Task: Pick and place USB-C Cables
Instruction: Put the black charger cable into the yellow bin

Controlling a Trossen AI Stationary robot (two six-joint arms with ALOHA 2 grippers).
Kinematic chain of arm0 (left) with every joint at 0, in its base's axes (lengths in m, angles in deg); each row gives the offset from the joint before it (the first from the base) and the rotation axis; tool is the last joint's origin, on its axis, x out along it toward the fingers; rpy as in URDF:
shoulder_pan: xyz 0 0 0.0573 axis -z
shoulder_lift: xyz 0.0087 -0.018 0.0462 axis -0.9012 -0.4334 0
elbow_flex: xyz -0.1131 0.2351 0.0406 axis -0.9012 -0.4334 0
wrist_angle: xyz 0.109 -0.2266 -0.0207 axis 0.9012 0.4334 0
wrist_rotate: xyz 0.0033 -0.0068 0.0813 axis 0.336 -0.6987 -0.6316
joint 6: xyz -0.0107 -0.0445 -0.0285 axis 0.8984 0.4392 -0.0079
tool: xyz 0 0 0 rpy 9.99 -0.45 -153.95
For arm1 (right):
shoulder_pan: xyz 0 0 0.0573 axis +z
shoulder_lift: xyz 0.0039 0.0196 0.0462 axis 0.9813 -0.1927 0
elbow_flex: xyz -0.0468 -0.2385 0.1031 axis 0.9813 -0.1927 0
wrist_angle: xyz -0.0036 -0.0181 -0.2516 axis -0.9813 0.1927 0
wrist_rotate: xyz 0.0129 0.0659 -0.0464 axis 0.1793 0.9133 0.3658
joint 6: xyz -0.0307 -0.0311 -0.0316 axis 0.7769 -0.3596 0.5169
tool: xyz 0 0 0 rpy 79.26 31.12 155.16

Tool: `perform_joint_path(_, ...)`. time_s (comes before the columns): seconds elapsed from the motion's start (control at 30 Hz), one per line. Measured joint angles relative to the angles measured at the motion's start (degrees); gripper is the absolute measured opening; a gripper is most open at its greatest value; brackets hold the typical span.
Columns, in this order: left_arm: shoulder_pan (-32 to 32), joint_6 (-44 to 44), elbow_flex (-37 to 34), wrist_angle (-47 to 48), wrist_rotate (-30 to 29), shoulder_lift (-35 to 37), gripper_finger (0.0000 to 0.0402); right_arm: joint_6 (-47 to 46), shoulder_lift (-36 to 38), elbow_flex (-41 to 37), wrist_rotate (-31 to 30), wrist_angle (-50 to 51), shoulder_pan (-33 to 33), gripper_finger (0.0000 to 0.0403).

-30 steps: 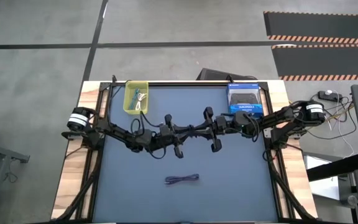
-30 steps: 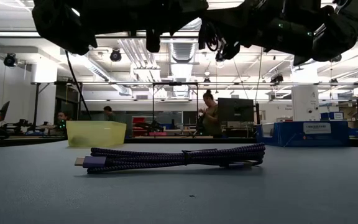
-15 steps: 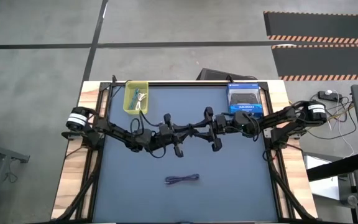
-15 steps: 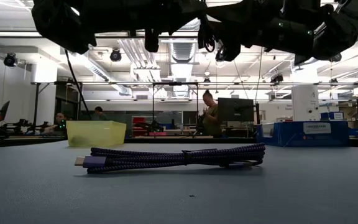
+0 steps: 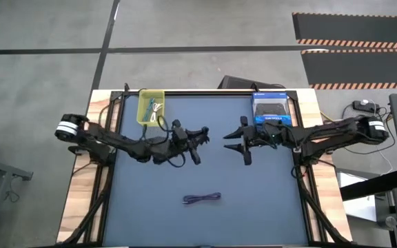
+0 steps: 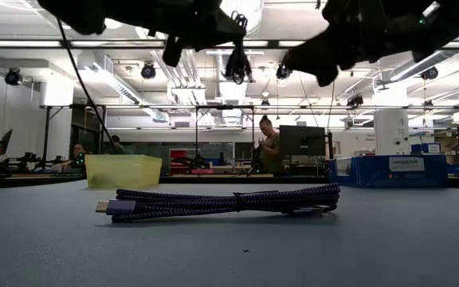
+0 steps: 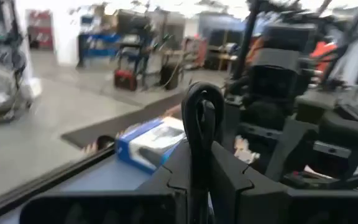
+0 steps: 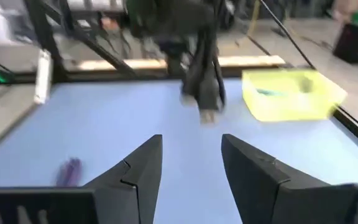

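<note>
A moment ago my two grippers are nose to nose over the middle of the table; now they stand apart. My right gripper (image 5: 237,140) has its fingers spread wide with nothing between them and sits back toward the blue box (image 5: 271,109). My left gripper (image 5: 199,142) is pressed together on the black cable (image 7: 197,124), nearer the yellow bin (image 5: 143,103) than before. I read this as a handover just finished: the black cable is now my left arm's to carry, and the bin lies on that side, so dropping it in looks like the next step. The purple cable (image 5: 202,198) lies untouched near the front edge of the table, well apart from both grippers, and is left to fetch.

From above I can place everything, and I see pale and green strands already in the bin, but I cannot see the black cable against the dark arm. My left wrist camera shows it plainly, a folded loop standing up between my fingers. My right wrist camera shows the rest of it dangling, connector down, with the bin (image 8: 291,96) beyond. The table-level view shows both arms well up above the purple cable (image 6: 221,202).
</note>
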Motion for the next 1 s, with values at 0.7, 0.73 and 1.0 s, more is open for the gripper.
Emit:
perform_joint_path(0.7, -12.96, 28.51, 10.29, 63.03, 0.49, 12.61, 0.0013, 5.24, 11.29, -0.05, -4.93, 20.99, -0.13, 0.0114)
perform_joint_path(0.73, -13.56, 29.15, 11.68, 66.47, 1.24, 12.44, 0.0013, 5.31, 11.22, -0.05, -4.90, 20.95, -0.13, 0.0113)
perform_joint_path(1.0, -18.44, 32.01, 22.28, 89.75, 4.82, 8.83, 0.0013, 7.00, 11.76, -0.02, -4.87, 21.01, -0.17, 0.0102)
